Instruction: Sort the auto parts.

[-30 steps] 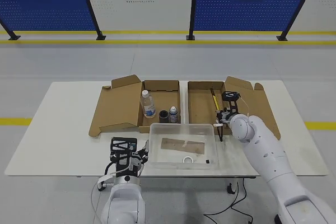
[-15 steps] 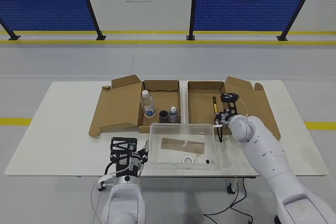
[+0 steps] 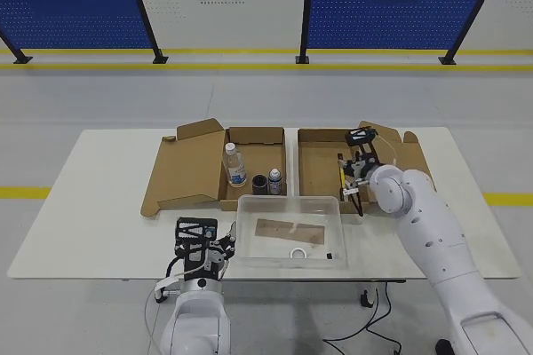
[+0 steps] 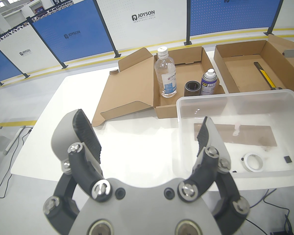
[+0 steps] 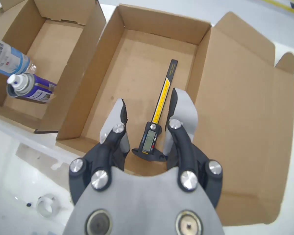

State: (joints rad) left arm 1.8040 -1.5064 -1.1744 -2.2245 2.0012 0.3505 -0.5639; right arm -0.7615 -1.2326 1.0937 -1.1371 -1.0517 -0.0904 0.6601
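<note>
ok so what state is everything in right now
left box, open
right box, open
clear bin, lidless
water bottle, upright, capped
spray can, upright
black sleeve, upright
white ring, flat in clear bin
digital caliper, flat in right box
left gripper, jaws open, empty
right gripper, jaws open, over digital caliper

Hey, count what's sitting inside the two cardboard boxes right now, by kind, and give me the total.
Clear plastic bottle: 1
Spray can: 1
Black cylindrical sleeve: 1
Digital caliper: 1
Total: 4
</note>
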